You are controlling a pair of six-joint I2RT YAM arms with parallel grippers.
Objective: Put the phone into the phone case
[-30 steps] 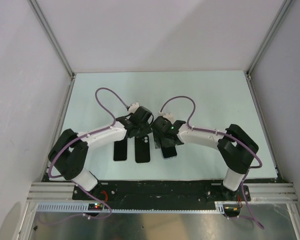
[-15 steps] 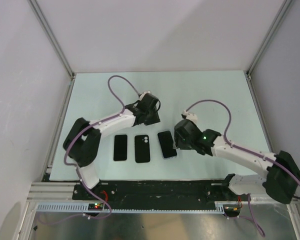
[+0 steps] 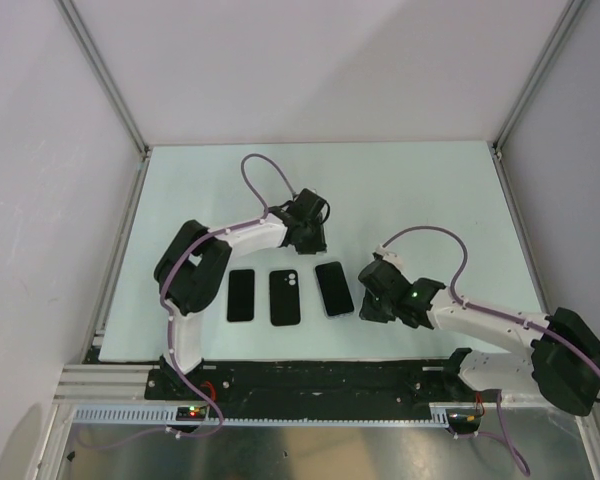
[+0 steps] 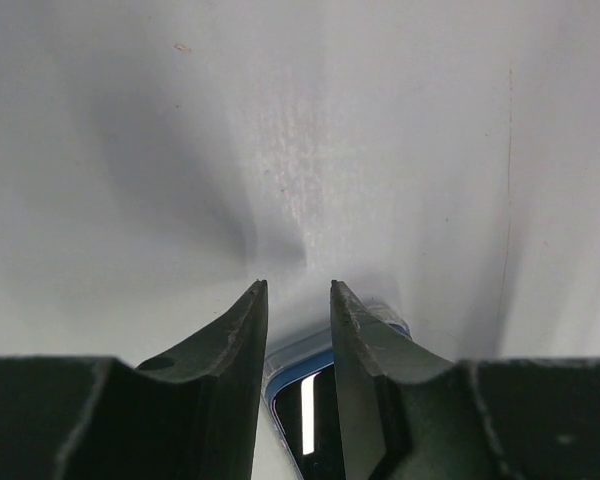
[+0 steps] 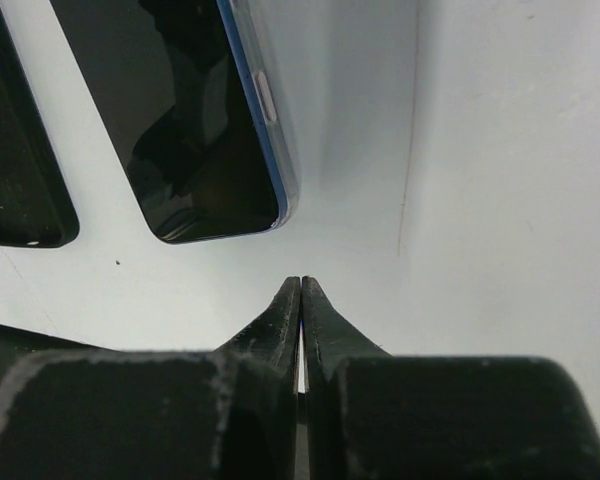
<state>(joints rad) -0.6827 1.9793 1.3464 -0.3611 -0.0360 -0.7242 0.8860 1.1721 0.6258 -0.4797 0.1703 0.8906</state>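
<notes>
A dark phone with a blue edge lies face up inside a clear phone case whose rim shows round it, rightmost of three dark slabs. In the right wrist view this phone lies just ahead and left of my right gripper, which is shut on nothing. From above, the right gripper sits beside the phone's near right corner. My left gripper hovers just beyond the phone's far end. Its jaws stand slightly open and empty, with the cased phone's corner showing below them.
Two more black slabs lie left of the cased phone: a middle one with a camera cut-out and a plain one. The middle one's end shows in the right wrist view. Frame posts and white walls bound the table.
Both grippers are still close to the phones: the left one moved right and lower, the right arm swung out to the right and shut its jaws. The blue-edged phone lies free.
</notes>
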